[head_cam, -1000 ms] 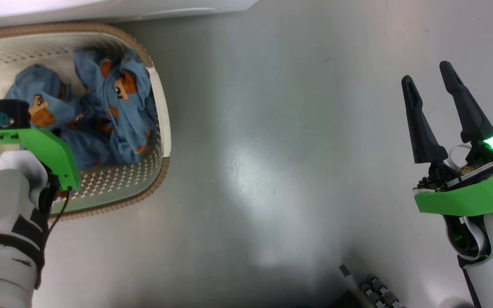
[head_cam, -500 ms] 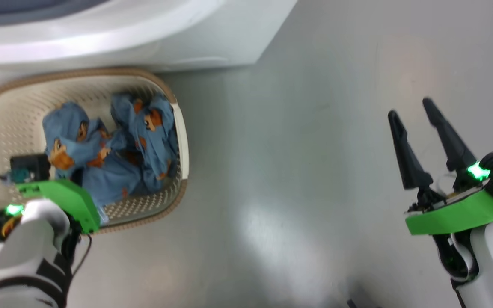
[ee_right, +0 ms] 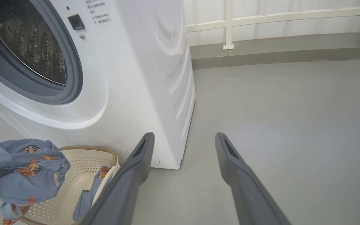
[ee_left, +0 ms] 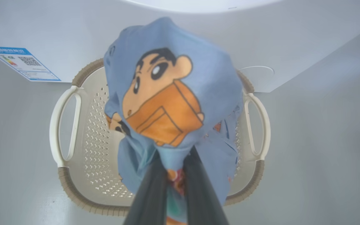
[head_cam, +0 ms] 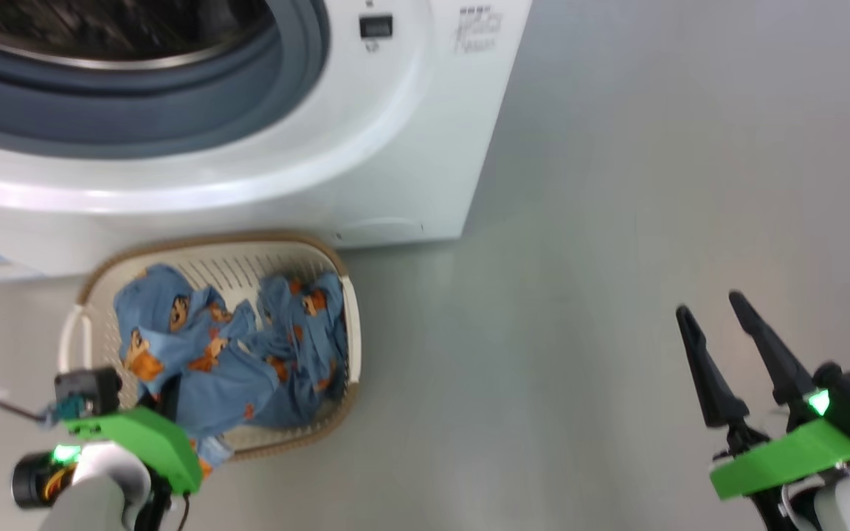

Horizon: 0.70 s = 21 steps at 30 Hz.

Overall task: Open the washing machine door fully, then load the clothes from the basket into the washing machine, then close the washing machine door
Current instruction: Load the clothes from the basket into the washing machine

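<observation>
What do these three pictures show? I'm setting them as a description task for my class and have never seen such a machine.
It is a wheeled robot with two arms, each ending in a two-fingered claw. One picture looks down from its head; the others look along each wrist. On the grey floor stands a white washing machine, with a cream basket of blue cartoon-print clothes before it. The left claw is shut on one garment above the basket; the right claw is open and empty.

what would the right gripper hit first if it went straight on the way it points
Probably the railing or wall beyond the washing machine; nothing lies before the open right gripper. The machine's side is close to that line, so depth is unsure.
</observation>
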### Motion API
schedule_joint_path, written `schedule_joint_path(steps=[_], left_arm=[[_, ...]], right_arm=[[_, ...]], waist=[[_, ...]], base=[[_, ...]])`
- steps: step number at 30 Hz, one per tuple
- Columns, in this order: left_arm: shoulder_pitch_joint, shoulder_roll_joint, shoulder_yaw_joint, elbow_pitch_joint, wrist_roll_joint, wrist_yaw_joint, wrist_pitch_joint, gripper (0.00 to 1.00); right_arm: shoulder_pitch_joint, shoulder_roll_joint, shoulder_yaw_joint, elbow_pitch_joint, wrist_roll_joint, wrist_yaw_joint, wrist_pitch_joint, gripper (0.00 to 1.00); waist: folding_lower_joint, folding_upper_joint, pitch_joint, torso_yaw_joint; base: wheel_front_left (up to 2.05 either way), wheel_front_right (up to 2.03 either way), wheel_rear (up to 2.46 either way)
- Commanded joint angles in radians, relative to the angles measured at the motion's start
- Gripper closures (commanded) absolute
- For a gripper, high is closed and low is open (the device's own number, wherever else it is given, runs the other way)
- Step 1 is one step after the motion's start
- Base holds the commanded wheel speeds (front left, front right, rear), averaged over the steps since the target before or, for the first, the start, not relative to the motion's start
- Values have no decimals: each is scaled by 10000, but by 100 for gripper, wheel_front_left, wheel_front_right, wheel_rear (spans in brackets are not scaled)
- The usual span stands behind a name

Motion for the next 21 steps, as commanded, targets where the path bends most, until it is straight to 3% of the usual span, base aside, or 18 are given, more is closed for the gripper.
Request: schedule_joint_path(steps=[1,11,21], left_arm=[[287,406,329,-209,81,60,-137,100],[2545,352,1601,-3430,727,-62,-138,100],[4713,-173,2647,-6572,1645,-320,-139,100]], right_arm=[[265,-97,96,-177,-48,62,-48,0],[1504,11,-412,-189,-131,62,-48,0],[2497,160,-1014,-249,-206,62,-48,0]], waist=[[2,0,-1246,284],[2,0,-2383,373],[2,0,-3098,370]], base=[[0,0,0],[0,0,0],[0,0,0]])
